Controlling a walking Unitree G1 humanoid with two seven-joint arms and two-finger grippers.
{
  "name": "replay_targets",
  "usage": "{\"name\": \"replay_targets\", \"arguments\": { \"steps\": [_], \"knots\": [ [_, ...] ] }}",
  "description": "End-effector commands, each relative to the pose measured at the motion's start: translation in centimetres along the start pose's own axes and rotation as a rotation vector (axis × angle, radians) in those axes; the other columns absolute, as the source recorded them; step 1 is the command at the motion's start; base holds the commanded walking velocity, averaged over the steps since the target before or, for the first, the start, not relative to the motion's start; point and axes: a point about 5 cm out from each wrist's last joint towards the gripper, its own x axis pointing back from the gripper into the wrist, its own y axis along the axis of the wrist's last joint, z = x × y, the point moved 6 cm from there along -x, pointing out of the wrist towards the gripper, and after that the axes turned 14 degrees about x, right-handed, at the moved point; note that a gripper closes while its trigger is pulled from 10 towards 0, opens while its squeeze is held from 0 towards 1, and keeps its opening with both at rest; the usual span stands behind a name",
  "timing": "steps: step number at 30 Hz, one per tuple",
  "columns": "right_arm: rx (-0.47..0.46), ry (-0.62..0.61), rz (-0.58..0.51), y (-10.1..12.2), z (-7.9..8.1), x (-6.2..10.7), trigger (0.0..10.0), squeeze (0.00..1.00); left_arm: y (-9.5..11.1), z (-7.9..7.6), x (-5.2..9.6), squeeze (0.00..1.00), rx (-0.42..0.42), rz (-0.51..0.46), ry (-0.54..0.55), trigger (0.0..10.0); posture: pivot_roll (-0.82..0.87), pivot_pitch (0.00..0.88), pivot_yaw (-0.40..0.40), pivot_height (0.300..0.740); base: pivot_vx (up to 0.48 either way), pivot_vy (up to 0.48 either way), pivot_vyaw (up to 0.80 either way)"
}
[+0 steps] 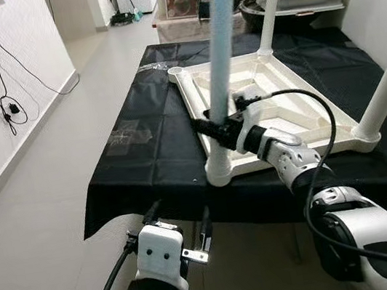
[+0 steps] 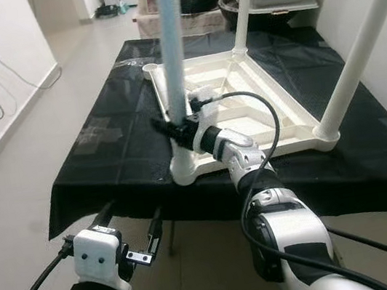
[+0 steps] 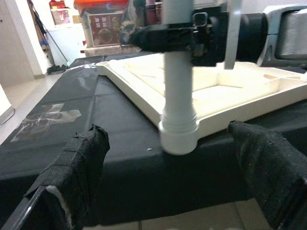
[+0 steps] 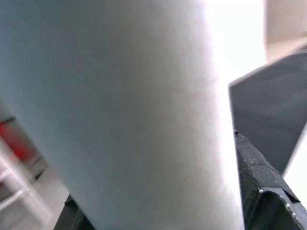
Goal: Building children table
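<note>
R pincer (image 1: pixel 214 128) clamped, L pincer (image 3: pixel 168 191) spread

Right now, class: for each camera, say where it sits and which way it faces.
Left eye: head, looking down at upturned tabletop; both arms show.
Right eye: same scene; right gripper clamps the pale leg.
Left wrist: above table level, past open left gripper at that leg.
Right wrist: pressed against the leg.
All share the leg.

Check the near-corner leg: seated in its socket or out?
In. The pale blue leg stands upright in the tabletop's corner socket, right gripper clamping it.
</note>
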Motion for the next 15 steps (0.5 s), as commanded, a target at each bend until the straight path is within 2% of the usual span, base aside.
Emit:
{"name": "replay_targets", "arguments": {
  "steps": [1,3,8,10,11,15],
  "knots": [
    [-0.004,0.175,0.031,-1.0,3.2,-1.4,10.0,0.00,-0.4,-0.1,0.2,0.00,0.002,0.010,0.007,10.0,0.16,0.047,-0.044,0.740,0.000,0.000,0.00],
    [-0.004,0.175,0.031,-1.0,3.2,-1.4,10.0,0.00,-0.4,-0.1,0.2,0.00,0.002,0.010,0.007,10.0,0.16,0.047,-0.044,0.740,0.000,0.000,0.00],
    [-0.016,0.280,0.013,-0.8,4.7,-1.6,10.0,0.00,-0.3,-0.1,0.3,0.00,0.003,0.010,0.010,10.0,0.17,0.053,-0.051,0.740,0.000,0.000,0.00],
    [-0.016,0.280,0.013,-0.8,4.7,-1.6,10.0,0.00,-0.3,-0.1,0.3,0.00,0.003,0.010,0.010,10.0,0.17,0.053,-0.051,0.740,0.000,0.000,0.00],
    [-0.004,0.293,0.009,-0.8,4.9,-1.7,0.0,0.00,-0.3,-0.1,0.3,0.00,0.004,0.011,0.011,10.0,0.17,0.053,-0.051,0.740,0.000,0.000,0.00],
    [0.024,0.224,-0.009,-0.8,4.4,-2.0,0.0,0.00,-0.4,-0.1,0.3,0.00,0.004,0.012,0.013,10.0,0.16,0.058,-0.051,0.740,0.000,0.000,0.00]
  ]
}}
